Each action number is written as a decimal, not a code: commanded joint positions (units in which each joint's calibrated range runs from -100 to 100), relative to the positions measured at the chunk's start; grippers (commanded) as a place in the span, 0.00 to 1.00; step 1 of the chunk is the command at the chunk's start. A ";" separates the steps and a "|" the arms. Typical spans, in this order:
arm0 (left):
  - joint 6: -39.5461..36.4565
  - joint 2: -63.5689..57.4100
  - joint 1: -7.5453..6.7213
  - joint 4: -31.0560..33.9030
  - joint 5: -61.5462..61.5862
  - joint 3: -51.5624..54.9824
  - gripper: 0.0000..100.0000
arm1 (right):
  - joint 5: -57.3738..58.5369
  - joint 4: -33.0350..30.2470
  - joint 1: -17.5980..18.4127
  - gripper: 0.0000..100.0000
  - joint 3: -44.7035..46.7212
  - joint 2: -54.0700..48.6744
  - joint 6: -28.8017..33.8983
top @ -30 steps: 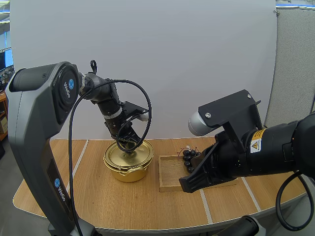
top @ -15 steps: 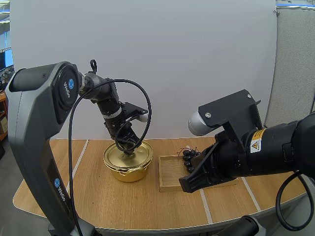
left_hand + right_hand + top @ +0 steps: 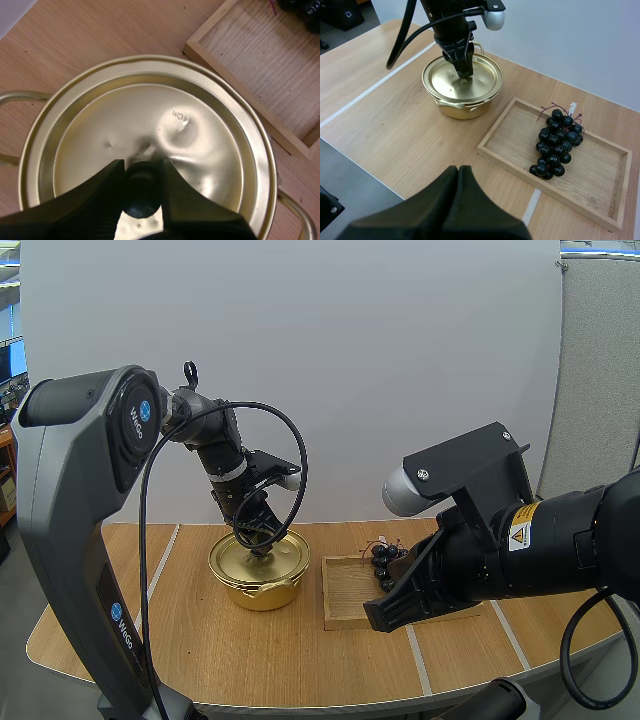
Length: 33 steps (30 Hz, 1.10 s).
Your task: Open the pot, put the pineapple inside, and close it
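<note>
Starting at the left, my left gripper (image 3: 262,539) reaches down onto the middle of the lid (image 3: 165,115), its fingers clenched on the dark knob (image 3: 141,194). I judge that grip is there to finish setting the lid down, since it sits flat on the gold pot (image 3: 262,585). The pot stands on the table (image 3: 300,660) with the wooden tray (image 3: 350,592) just beside it at its 3 o'clock. The fruit there is a bunch of dark grapes (image 3: 556,145), not a pineapple, lying toward the tray's 12 o'clock edge in the high view. My right gripper (image 3: 458,171) hangs above the table at about 6 o'clock of the tray, fingers pressed together on nothing, probably parked clear while the pot is closed. The lid hides the pot's inside, my fingers cover most of the knob, and my right arm blocks the tray's 3 o'clock half in the high view.
</note>
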 commanded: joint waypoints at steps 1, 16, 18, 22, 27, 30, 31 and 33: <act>-0.54 1.08 -0.06 0.41 4.73 0.80 0.04 | 0.00 0.21 -0.30 0.00 0.25 -0.60 -0.36; 0.99 -1.37 -0.06 -1.04 7.82 -0.26 1.00 | 0.00 0.21 -0.30 0.00 0.25 -0.60 -0.36; 0.99 -2.44 -0.06 -1.04 8.95 -1.65 1.00 | 0.00 0.21 -0.30 0.00 0.25 -0.60 -0.36; 0.99 -5.56 -0.06 -1.04 12.33 -4.70 1.00 | 0.00 0.21 -0.30 0.00 0.25 -0.60 -0.36; 0.99 -11.80 -0.06 -1.04 15.90 -10.46 1.00 | 0.00 0.21 -0.30 0.00 0.25 -0.60 -0.36; 0.99 -16.43 -0.06 -1.04 15.90 -14.43 1.00 | 0.00 0.21 -0.30 0.00 0.25 -0.60 -0.36; 0.99 -17.41 -0.06 -1.04 15.90 -15.29 1.00 | 0.00 0.21 -0.30 0.00 0.25 -0.60 -0.36; 0.99 -20.44 -0.06 -1.04 15.90 -18.49 1.00 | 0.00 0.21 -0.30 0.00 0.25 -0.60 -0.36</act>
